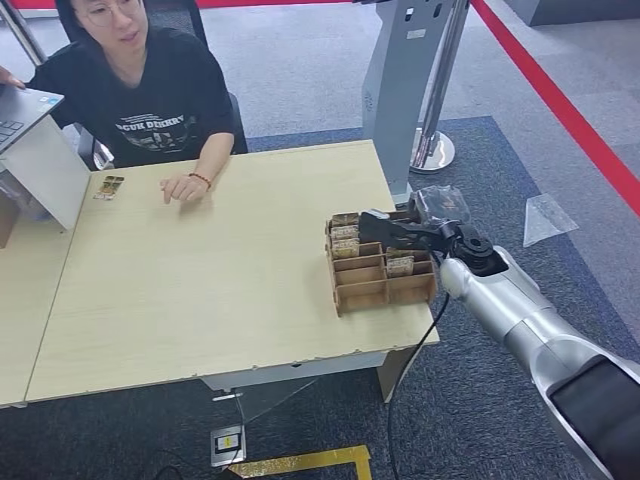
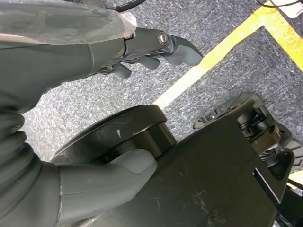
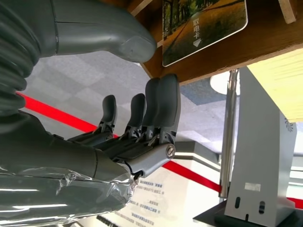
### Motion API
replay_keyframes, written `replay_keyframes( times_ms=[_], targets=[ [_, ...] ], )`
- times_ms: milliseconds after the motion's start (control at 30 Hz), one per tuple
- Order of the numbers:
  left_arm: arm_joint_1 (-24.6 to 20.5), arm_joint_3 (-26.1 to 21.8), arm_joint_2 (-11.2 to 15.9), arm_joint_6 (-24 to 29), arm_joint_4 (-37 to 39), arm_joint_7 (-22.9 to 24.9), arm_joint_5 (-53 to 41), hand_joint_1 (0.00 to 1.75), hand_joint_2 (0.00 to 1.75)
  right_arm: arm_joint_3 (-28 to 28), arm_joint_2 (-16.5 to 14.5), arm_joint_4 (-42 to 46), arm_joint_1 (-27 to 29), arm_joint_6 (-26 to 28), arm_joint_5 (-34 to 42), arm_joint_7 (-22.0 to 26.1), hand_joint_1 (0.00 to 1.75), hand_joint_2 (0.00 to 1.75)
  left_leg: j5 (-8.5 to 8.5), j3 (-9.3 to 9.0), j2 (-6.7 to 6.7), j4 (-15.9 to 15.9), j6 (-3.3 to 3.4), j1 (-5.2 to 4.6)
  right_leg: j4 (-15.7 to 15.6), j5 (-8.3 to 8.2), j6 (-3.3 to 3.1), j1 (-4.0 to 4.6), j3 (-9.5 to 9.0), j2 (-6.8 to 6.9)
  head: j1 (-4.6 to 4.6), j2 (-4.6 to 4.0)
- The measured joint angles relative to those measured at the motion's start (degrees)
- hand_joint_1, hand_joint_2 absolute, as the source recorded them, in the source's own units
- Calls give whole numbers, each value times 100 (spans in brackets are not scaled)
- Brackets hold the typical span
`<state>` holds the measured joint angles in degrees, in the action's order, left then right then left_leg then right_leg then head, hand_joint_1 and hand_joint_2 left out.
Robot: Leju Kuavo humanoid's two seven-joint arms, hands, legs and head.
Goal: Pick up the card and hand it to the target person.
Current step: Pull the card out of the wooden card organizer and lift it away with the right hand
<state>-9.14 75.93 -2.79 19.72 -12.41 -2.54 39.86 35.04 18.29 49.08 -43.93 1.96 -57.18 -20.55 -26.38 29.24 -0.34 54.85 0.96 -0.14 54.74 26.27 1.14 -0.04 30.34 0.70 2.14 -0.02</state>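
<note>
- The right hand hangs over the wooden box at the table's right end.
- Its fingers are apart and hold nothing.
- A card stands in the box, just beside the fingertips.
- More cards sit in the box.
- The left hand hangs above the floor, fingers loose, holding nothing.
- A person sits across the table from the box.

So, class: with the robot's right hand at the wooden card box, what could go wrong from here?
1. The right hand reaches over a wooden box near the table's edge; a push might shift it.
2. The cards stand close together in compartments; the fingers might catch two or none.
3. The person sits across the table; the handover may strain reach.
</note>
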Motion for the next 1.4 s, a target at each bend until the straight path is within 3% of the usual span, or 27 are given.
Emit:
replay_keyframes(
  times_ms=[167, 400, 900, 967, 1100, 1200, 1400],
  targets=[
    [1, 0, -5, -1, 0, 0, 10, 0, 175, 2, 0, -25, -1, -15, 0, 0, 79, 175, 0, 0, 0, 0, 0, 0, 0, 0, 0, 0, 0, 0, 0, 0],
    [1, 0, -16, 1, 0, 0, 12, 0, 175, 3, 0, -48, -9, -34, -2, 2, 95, 175, 0, 1, 0, 0, 0, 0, 0, 0, 0, 0, -1, 0, 0, 0],
    [-6, 0, -50, -10, 0, 14, 8, 0, 175, 54, -128, -220, -114, -31, -26, 41, 94, 175, 0, 1, 0, 0, 0, 0, 0, 0, 0, 0, 0, 0, 1, -1],
    [-7, 0, -54, -11, 0, 17, 8, 0, 175, 83, -169, -282, -138, -13, -26, 51, 99, 175, 0, 1, 0, 0, 0, 0, 0, 0, 0, 0, -1, 0, 1, -1],
    [-12, 0, -57, -11, 0, 17, 4, 0, 175, 129, -256, -400, -172, 76, 0, 67, 164, 175, 0, 0, 0, -1, 0, 0, 1, 0, 0, 0, -1, 0, 2, -1],
    [-17, 0, -57, -11, 0, 17, 1, 0, 175, 162, -319, -520, -207, 138, 38, 81, 175, 175, 0, 0, 0, -1, 0, 0, 1, 0, 0, 0, -1, 0, 2, 0],
    [-19, 0, -57, -11, 0, 32, 1, 0, 175, 200, -402, -718, -278, 216, 87, 113, 175, 175, 0, -2, 0, -1, 0, 0, 0, 0, 0, 0, -2, -1, 2, 0]
  ],
)
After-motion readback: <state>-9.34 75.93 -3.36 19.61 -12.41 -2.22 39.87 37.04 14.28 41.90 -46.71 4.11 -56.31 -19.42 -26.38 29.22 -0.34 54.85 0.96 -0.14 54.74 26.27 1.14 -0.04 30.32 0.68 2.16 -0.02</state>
